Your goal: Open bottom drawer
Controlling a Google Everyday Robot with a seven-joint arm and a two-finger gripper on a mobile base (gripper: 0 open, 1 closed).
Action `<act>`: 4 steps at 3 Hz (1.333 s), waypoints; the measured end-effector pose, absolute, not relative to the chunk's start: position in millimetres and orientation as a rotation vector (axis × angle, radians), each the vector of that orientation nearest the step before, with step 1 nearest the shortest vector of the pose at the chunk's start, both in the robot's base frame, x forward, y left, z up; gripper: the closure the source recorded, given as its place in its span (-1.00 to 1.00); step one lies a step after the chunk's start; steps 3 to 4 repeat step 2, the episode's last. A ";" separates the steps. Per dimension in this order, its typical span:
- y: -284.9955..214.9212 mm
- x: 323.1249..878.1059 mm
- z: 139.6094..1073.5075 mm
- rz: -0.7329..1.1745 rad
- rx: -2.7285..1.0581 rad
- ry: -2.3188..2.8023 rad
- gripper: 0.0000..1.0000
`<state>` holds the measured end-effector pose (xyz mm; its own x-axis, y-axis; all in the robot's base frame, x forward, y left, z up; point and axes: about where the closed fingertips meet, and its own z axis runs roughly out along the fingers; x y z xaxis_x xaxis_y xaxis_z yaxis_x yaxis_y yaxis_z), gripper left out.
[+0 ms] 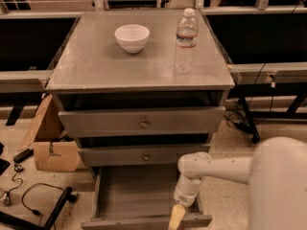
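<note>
A grey three-drawer cabinet (96,66) is being shown on a speckled floor (230,138), with dark benches behind it. The gripper (176,217) is being held low at the front panel of the bottom drawer (129,195), just right of its middle; whether it is clenched or released cannot be told. The bottom drawer is being seen pulled well out beneath the two upper drawers. The white arm (216,166) is being extended from the right. On the cabinet top, a white bowl (132,37) and a water bottle (186,40) are being kept upright and apart. A cardboard box (50,150) is being leaned beside the cabinet's left side.
</note>
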<state>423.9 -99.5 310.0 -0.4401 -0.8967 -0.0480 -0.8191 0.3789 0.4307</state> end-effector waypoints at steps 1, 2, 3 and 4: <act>-139.8 394.6 373.7 -0.525 1.600 -2.527 -1.00; -167.6 375.4 438.6 -0.409 1.639 -2.604 -1.00; -167.6 375.4 438.6 -0.409 1.639 -2.604 -1.00; -167.6 375.4 438.6 -0.409 1.639 -2.604 -1.00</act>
